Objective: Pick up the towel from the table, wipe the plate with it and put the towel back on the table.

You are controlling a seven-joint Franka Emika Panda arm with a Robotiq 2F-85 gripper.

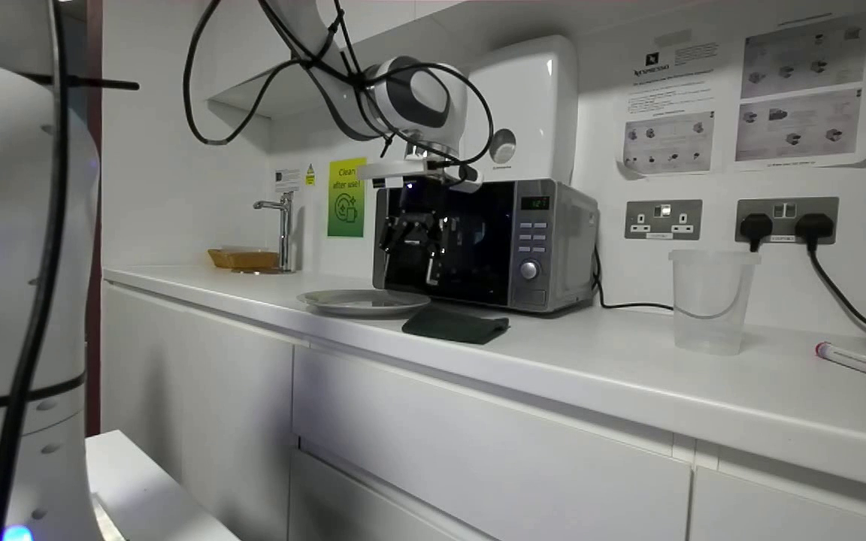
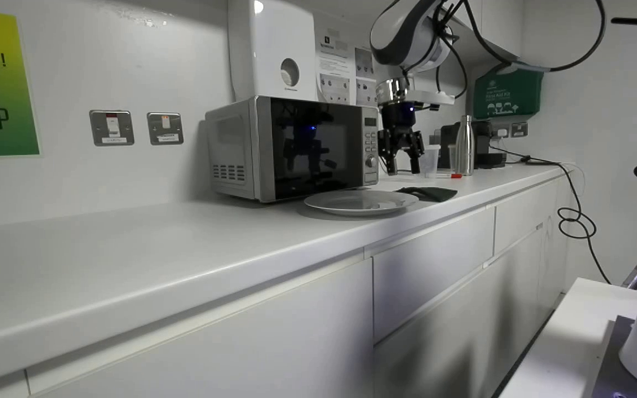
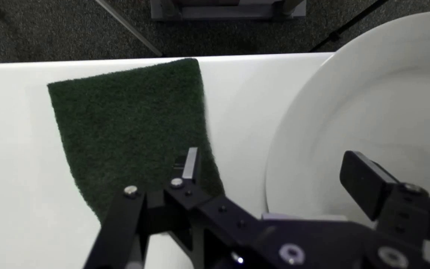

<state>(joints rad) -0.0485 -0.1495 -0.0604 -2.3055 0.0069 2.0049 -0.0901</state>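
Note:
The dark green, near-black towel (image 1: 455,326) lies flat on the white table (image 1: 591,368), beside the plate (image 1: 364,303). The towel also shows in an exterior view (image 2: 432,193) and fully spread in the wrist view (image 3: 129,123), its lower part hidden behind a finger. The shallow grey plate (image 2: 361,203) rests close to the table's front edge; in the wrist view (image 3: 368,93) it is cut off at right. My gripper (image 1: 412,255) hangs above the table, apart from both. Its fingers are wide apart with nothing between them (image 3: 274,172). It also shows in an exterior view (image 2: 404,165).
The silver microwave (image 1: 553,263) stands right behind the plate and towel, close to the gripper. A clear plastic bucket (image 1: 711,300), a red marker (image 1: 865,364) and a metal bottle (image 2: 465,146) stand or lie farther along. A tan dish (image 1: 245,259) sits by the tap (image 1: 286,229).

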